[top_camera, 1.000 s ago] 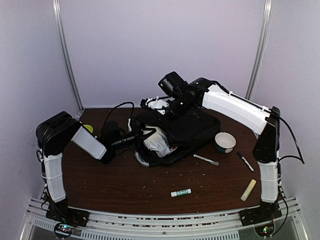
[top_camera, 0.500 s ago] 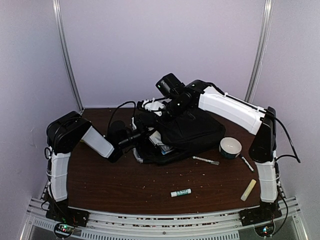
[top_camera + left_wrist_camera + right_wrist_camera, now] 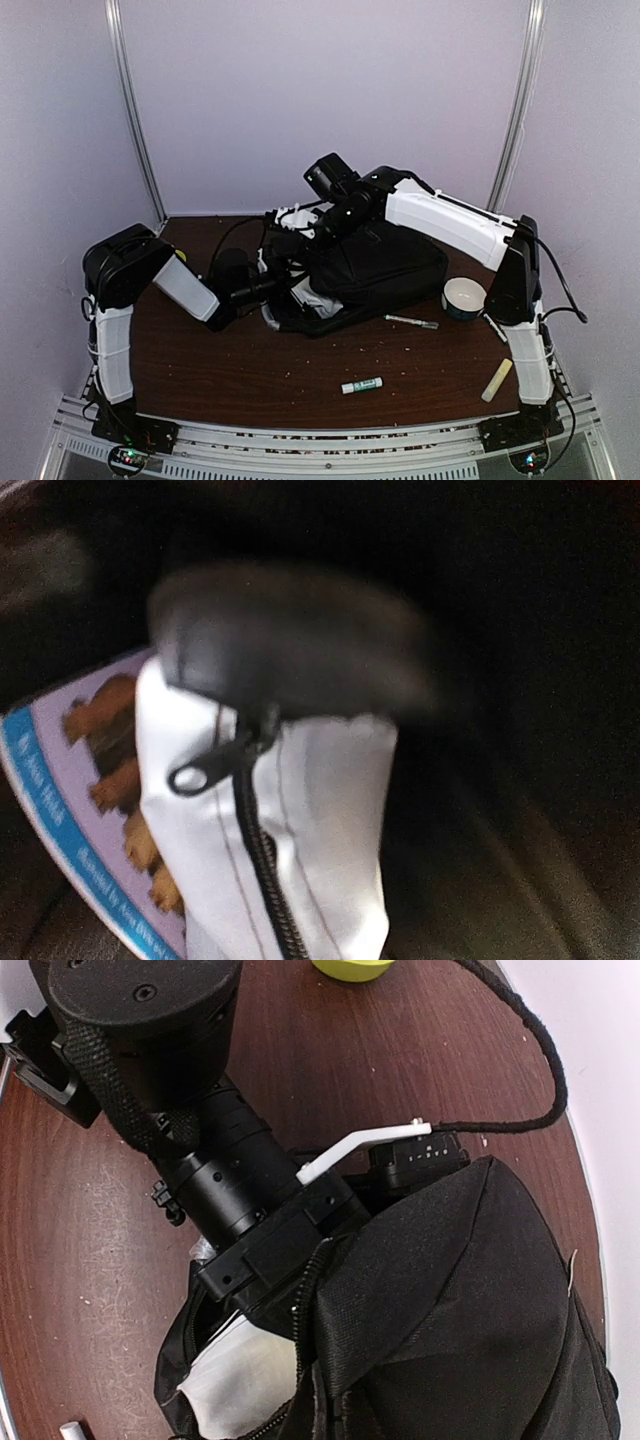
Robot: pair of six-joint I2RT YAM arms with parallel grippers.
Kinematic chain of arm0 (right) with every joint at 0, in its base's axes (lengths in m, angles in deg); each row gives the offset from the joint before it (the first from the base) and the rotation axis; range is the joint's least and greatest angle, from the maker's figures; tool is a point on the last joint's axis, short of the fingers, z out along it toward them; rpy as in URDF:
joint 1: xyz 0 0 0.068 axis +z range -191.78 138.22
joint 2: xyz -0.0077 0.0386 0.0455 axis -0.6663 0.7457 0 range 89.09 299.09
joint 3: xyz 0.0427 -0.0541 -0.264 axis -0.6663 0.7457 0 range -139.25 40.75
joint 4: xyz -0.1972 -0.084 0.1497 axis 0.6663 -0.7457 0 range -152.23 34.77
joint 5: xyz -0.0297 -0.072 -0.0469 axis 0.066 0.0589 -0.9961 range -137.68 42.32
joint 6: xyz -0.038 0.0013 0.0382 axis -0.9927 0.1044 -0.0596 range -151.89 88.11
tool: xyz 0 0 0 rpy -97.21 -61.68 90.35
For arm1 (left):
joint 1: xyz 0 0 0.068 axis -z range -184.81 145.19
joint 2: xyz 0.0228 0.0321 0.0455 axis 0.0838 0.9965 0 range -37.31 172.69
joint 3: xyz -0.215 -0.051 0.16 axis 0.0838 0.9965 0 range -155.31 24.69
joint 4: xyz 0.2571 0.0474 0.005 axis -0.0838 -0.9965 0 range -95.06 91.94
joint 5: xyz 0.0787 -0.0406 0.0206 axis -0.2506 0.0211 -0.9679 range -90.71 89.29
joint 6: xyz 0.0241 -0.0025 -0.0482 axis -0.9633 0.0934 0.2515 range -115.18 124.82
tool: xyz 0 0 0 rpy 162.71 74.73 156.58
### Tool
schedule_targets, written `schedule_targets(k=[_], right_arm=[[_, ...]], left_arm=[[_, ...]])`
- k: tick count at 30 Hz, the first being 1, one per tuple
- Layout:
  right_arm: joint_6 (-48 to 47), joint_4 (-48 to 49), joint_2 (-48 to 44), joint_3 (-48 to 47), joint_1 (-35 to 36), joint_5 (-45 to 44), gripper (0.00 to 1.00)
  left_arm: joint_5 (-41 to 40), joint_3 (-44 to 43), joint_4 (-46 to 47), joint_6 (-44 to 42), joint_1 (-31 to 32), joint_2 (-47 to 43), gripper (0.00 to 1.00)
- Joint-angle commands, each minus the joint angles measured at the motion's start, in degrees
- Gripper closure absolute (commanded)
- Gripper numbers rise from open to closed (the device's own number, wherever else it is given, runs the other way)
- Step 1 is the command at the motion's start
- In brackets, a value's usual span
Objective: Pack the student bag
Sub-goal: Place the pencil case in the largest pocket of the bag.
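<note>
The student bag point(image 3: 385, 268), a large black backpack, lies at the middle of the table with its mouth facing left. My right gripper point(image 3: 305, 235) is shut on the bag's upper edge and holds the mouth up; black fabric point(image 3: 470, 1310) hides its fingers. My left gripper point(image 3: 283, 283) reaches into the mouth, shut on a white pouch point(image 3: 310, 830) with a black zipper. The pouch hides the left fingers. Beside the pouch, inside the bag, lies a book point(image 3: 70, 770) with a purple cover. Part of the pouch point(image 3: 235, 1380) sticks out under the left wrist point(image 3: 230, 1180).
A bowl point(image 3: 463, 296) stands right of the bag, by the right arm. A pen point(image 3: 412, 321), a marker point(image 3: 494, 327), a glue stick point(image 3: 361, 385) and a pale stick point(image 3: 497, 380) lie in front. A yellow thing point(image 3: 352, 968) sits far left.
The right gripper has pulled the bag's upper edge to the left. The left gripper has pushed the pouch deeper, so less white shows. The bowl has slid right.
</note>
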Motion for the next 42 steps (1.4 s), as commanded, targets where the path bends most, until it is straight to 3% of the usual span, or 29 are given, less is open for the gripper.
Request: schedule_targets(k=[1,8,12,16,21,27,33,42], right_arm=[[-5.1,6.0,3.1,-7.6,2.6,7.0,1.0],[-11.5,3.8,5.3,-12.0,7.7,9.7,1.0],[-12.9,3.8,3.5,-9.8,7.2,9.4,1.0],[-14.1,1.9,1.2,-7.4,5.3,11.6,1.0],[-15.8,1.7,-0.2,-4.7,3.9,11.1,1.0],[-15.6,1.6,-1.3,-1.9,3.4,12.2,1.0],[-14.9,3.5,-2.4,1.3,3.3,10.3,1.0],[-11.8,6.7,-3.7,5.2,2.9,6.2,1.0]], left_arm=[[-1.8,5.7,7.9,-0.8,-0.6,-5.8,1.0],[-4.5,11.6,11.6,-2.5,-0.9,-9.8,1.0],[-1.2,6.4,22.9,0.6,-1.4,-3.6,1.0],[2.9,-0.2,22.9,1.4,-1.3,0.2,1.0],[0.9,0.9,13.9,-0.1,-1.4,-1.2,0.77],[-1.7,5.4,-1.8,-5.7,-1.4,-9.4,0.51],[-2.4,7.9,-15.1,-10.6,-1.3,-16.9,0.43],[-0.6,14.5,-30.3,-19.4,-0.3,-28.1,0.41]])
